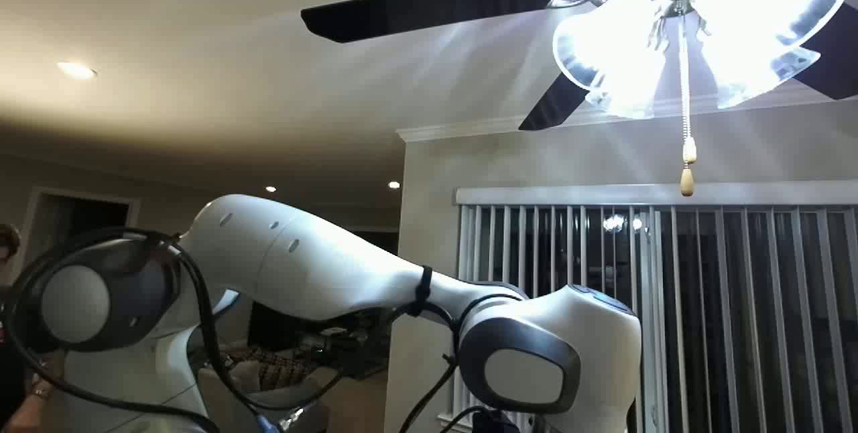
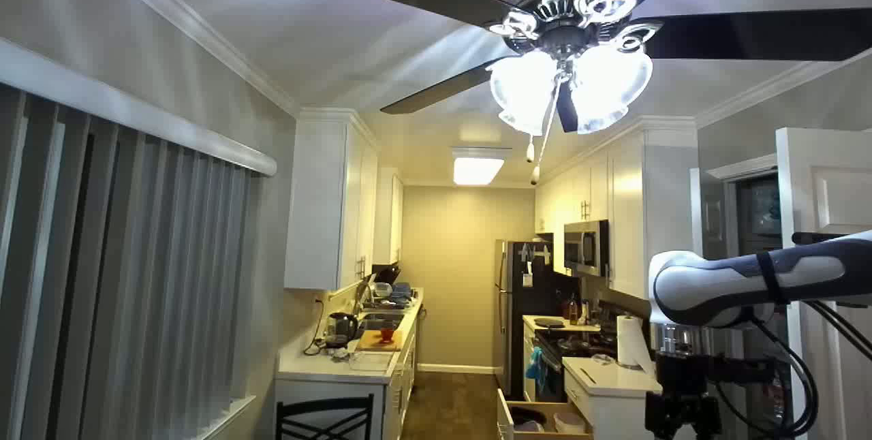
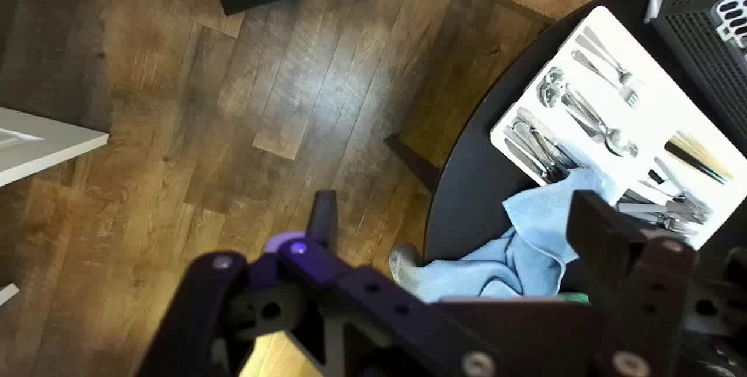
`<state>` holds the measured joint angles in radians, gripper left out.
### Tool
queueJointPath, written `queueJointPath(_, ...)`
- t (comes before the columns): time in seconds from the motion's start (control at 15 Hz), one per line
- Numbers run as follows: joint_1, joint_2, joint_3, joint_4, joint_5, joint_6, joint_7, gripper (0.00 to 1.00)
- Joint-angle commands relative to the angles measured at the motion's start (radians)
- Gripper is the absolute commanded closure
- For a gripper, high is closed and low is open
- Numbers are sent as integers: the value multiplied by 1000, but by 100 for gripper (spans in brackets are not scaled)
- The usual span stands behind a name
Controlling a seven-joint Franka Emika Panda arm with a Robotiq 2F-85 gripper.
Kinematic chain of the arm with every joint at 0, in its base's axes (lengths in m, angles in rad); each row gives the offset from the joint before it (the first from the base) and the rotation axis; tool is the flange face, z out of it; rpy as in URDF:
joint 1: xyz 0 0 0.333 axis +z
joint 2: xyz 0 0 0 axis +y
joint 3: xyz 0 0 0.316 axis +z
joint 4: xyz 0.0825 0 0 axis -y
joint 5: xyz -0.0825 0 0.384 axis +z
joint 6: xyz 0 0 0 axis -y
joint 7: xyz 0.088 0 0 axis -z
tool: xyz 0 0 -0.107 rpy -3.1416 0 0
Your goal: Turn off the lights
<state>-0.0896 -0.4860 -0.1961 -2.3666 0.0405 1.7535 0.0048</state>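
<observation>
The lights (image 1: 613, 51) are frosted bell-shaped shades under a dark-bladed ceiling fan. They glow bright white in both exterior views (image 2: 528, 89). Two thin pull chains hang below them; the longer chain ends in a wooden knob (image 1: 687, 181), also seen in an exterior view (image 2: 535, 174). A second wooden knob (image 1: 689, 150) hangs slightly higher. My gripper (image 3: 457, 205) is open, with nothing between its fingers in the wrist view. It points down at the lower right of an exterior view (image 2: 681, 419), well below and apart from the chains. The chains are out of the wrist view.
Fan blades (image 1: 436, 4) spread around the lights. Below me, a round black table (image 3: 473, 213) bears a white cutlery tray (image 3: 648, 120), a blue cloth (image 3: 537, 213) and a dark mesh box (image 3: 700, 27). Vertical blinds (image 1: 730, 312), a chair (image 2: 325, 413) and an open drawer (image 2: 555, 434) stand around.
</observation>
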Motion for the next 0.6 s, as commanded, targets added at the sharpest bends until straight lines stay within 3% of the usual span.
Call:
queueJointPath(0.0, -22, 3, 19, 2, 8, -2, -9, 0)
queueJointPath(0.4, -23, 3, 19, 2, 8, -2, -9, 0)
queueJointPath(0.53, -5, -37, 38, -2, 56, 65, 16, 0)
